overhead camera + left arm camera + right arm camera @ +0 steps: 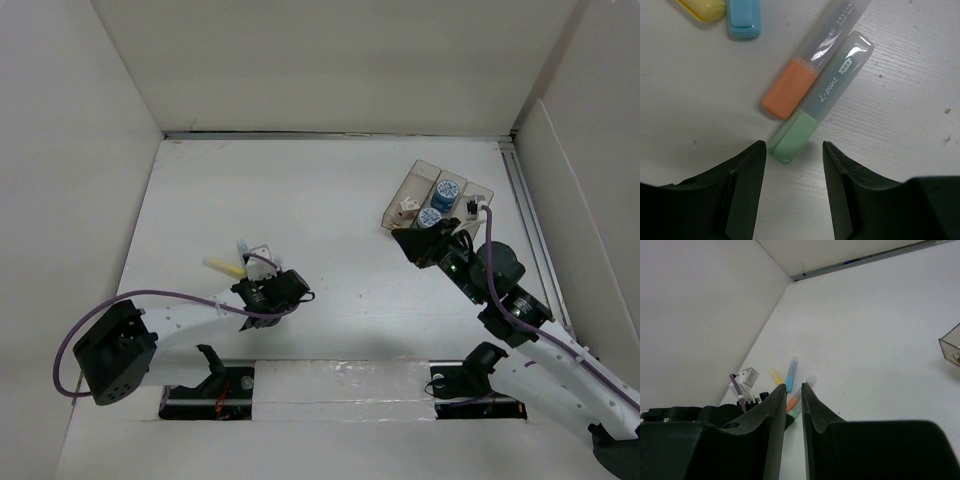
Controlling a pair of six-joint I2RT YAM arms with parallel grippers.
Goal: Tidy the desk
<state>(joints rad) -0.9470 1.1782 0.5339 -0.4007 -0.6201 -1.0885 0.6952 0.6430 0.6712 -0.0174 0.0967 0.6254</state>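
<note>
The white plank desk (330,200) carries several highlighters at its left middle. In the left wrist view a green highlighter (810,110) lies beside an orange one (807,70); a blue one (743,17) and a yellow one (702,7) lie further off. My left gripper (793,147) is open and empty, low over the desk, the green cap's end just ahead of its tips. In the top view it (250,275) covers most of the highlighters; the yellow one (224,266) shows. My right gripper (405,238) hovers by the clear tray (424,167), jaws almost together, holding nothing.
The tray holds two blue-capped round items (447,190) and small bits. White wall panels (70,150) surround the desk. A metal rail (535,240) runs along the right edge. The right wrist view shows the highlighters (791,372) and the tray's corner (951,342).
</note>
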